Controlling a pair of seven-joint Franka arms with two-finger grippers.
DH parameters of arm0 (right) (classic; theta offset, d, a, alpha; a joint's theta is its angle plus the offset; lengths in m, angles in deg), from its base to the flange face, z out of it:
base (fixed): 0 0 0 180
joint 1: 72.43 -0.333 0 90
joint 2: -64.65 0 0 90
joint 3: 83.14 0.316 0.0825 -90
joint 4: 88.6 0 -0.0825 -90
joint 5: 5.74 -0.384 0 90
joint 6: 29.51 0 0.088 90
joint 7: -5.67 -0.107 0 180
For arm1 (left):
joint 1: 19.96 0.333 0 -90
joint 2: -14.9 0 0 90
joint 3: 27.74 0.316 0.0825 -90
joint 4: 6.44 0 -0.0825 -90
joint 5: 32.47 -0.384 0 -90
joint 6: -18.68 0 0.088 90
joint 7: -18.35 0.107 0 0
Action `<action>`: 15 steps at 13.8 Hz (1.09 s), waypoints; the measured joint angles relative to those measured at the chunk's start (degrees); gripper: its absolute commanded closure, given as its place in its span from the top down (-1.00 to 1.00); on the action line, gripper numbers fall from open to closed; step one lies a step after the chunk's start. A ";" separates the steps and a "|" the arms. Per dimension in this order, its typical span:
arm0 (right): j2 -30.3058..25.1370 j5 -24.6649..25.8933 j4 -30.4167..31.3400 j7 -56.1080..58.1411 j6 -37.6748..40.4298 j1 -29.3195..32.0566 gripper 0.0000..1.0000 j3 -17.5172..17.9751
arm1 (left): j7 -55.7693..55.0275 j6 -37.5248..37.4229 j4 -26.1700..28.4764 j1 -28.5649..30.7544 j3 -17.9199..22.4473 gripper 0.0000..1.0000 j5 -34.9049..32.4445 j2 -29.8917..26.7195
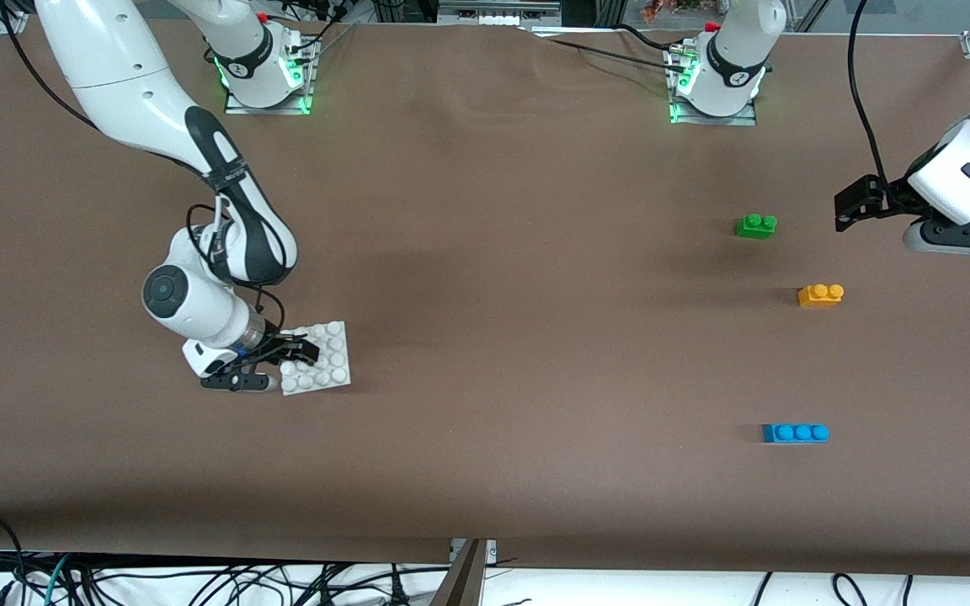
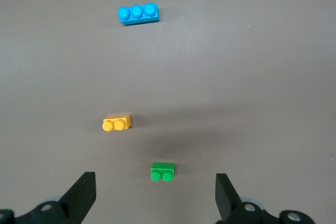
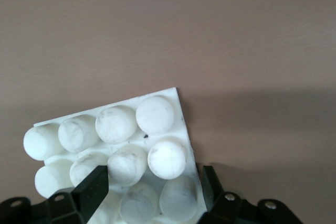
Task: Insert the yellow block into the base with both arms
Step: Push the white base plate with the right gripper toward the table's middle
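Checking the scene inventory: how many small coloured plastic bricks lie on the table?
3: green two-stud brick farthest from the front camera, orange-yellow two-stud brick nearer, blue three-stud brick nearest. None seems hidden.

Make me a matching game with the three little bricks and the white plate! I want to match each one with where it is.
Things:
1. green brick
2. yellow brick
3. blue brick
4. white plate

Places:
A. nearest the front camera of the three bricks
B. gripped at its edge by the right claw
C. farthest from the front camera of the three bricks
D. between the other two bricks

Pairs: 1-C, 2-D, 3-A, 4-B
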 measured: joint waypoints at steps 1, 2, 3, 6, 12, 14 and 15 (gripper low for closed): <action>0.00 0.00 0.00 -1.84 -0.29 -0.97 0.64 0.03 | 0.00 0.00 0.00 0.00 0.04 1.00 0.00 0.00; 0.00 0.00 0.01 -3.78 -0.69 -2.00 0.64 0.07 | 0.00 0.00 0.00 0.01 0.10 1.00 0.00 0.00; 0.01 0.00 0.01 -5.60 -1.22 -3.05 0.64 0.09 | 0.00 0.00 0.00 0.02 0.16 1.00 0.00 0.00; 0.46 -0.01 0.20 -11.22 -4.06 -6.19 0.64 0.13 | 0.00 0.00 0.00 0.04 0.27 1.00 0.00 0.00; 1.04 0.02 0.22 -17.30 -6.34 -9.16 0.59 -0.08 | 0.00 0.00 0.00 0.04 0.27 1.00 0.00 0.00; 1.06 0.02 0.22 -22.06 -6.44 -10.74 0.59 -0.09 | 0.00 0.00 0.00 0.04 0.27 1.00 0.00 0.00; 1.10 0.02 0.22 -24.49 -6.46 -11.66 0.59 -0.10 | 0.00 0.00 0.00 0.04 0.27 1.00 0.00 0.00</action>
